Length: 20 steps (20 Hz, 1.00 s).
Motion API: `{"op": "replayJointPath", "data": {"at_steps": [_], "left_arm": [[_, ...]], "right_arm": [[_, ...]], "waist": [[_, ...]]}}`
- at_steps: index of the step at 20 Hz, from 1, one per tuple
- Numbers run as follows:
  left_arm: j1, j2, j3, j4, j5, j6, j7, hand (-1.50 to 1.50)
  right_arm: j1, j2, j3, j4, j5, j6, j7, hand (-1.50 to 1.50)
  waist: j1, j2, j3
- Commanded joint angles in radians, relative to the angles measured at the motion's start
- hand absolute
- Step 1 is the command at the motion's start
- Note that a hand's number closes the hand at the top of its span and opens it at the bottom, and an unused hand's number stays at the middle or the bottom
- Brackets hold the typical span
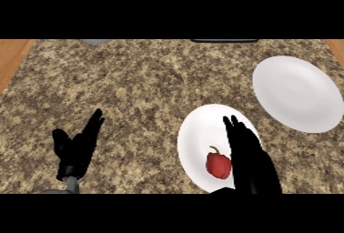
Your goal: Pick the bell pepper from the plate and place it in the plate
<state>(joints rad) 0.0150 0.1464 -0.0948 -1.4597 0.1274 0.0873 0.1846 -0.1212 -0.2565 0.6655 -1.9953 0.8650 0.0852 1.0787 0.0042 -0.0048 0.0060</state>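
A red bell pepper (218,164) with a short stem lies on the near white plate (201,132), toward its lower middle. My right hand (247,154) stands just right of the pepper, over the plate's right side, fingers straight and pointing away from me, its edge touching or almost touching the pepper. A second white plate (299,93), bare, lies at the far right. At the lower left my left hand (75,148) rests open over the counter, fingers up, well away from both plates.
The speckled granite counter (134,82) spans the view, with wooden strips at its left (12,59) and right (336,45) edges. A grey object (97,41) and a dark object (224,40) peek in at the far edge.
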Motion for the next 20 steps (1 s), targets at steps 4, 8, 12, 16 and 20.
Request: {"op": "replayJointPath", "data": {"at_steps": [4, 8, 12, 16, 20], "left_arm": [[0.025, -0.030, -0.028, 0.018, -0.017, -0.006, 0.025, 0.00], [0.050, -0.004, -0.013, -0.045, 0.000, -0.025, 0.062, 0.00], [0.015, -0.021, 0.021, 0.079, 0.003, -0.046, -0.029, 0.00], [0.022, -0.053, -0.017, 0.028, -0.022, -0.026, 0.012, 0.00], [0.050, -0.040, 0.005, 0.003, -0.024, -0.035, 0.000, 0.00]], "right_arm": [[0.001, 0.068, 0.006, 0.065, 0.095, 0.068, 0.079, -1.50], [-0.011, 0.097, -0.042, 0.192, 0.145, 0.023, 0.041, -1.50], [0.003, 0.141, -0.017, 0.171, 0.179, 0.087, 0.054, -1.50], [-0.015, 0.165, -0.092, 0.248, 0.152, 0.077, -0.016, -1.50], [0.018, 0.152, -0.113, 0.244, 0.148, 0.105, -0.057, -1.50]], "waist": [[-0.004, 0.004, -0.006], [0.002, 0.004, -0.006], [-0.004, 0.005, -0.007], [-0.002, 0.005, -0.006], [-0.002, 0.004, -0.006]]}}
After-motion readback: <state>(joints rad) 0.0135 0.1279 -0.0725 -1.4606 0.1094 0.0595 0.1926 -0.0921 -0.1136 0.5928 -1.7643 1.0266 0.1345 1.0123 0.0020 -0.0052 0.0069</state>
